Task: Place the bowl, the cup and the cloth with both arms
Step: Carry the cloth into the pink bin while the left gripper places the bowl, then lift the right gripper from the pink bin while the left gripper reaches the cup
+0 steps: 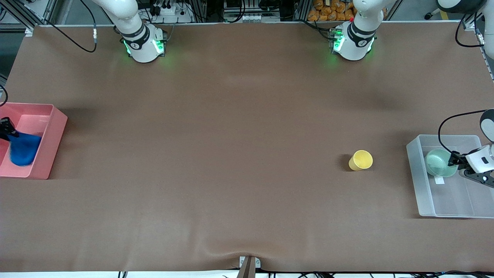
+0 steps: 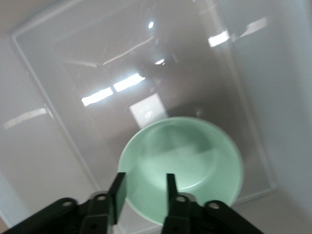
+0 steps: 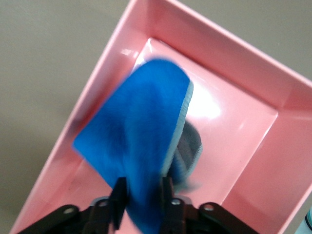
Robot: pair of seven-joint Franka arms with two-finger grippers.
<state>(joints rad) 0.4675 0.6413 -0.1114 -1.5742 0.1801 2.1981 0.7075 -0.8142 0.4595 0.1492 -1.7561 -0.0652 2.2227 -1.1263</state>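
Note:
The pale mint-green bowl (image 1: pixel 438 162) lies in the clear plastic bin (image 1: pixel 417 181) at the left arm's end of the table. My left gripper (image 1: pixel 451 161) is over that bin. In the left wrist view the left gripper (image 2: pixel 146 187) is open, one finger outside and one inside the rim of the bowl (image 2: pixel 195 156). The yellow cup (image 1: pixel 361 160) stands upright on the table beside the clear bin, toward the right arm's end. My right gripper (image 1: pixel 13 134) is over the pink bin (image 1: pixel 54 131), letting go of the blue cloth (image 1: pixel 24 150), which hangs into it. The right wrist view shows the right gripper (image 3: pixel 145 192) releasing the cloth (image 3: pixel 136 122).
The brown table cover lies bare between the two bins. The clear bin's floor (image 2: pixel 44 107) and a white label (image 2: pixel 148 109) show under the bowl. The pink bin's wall (image 3: pixel 234 63) surrounds the cloth. Both arm bases stand at the table edge farthest from the front camera.

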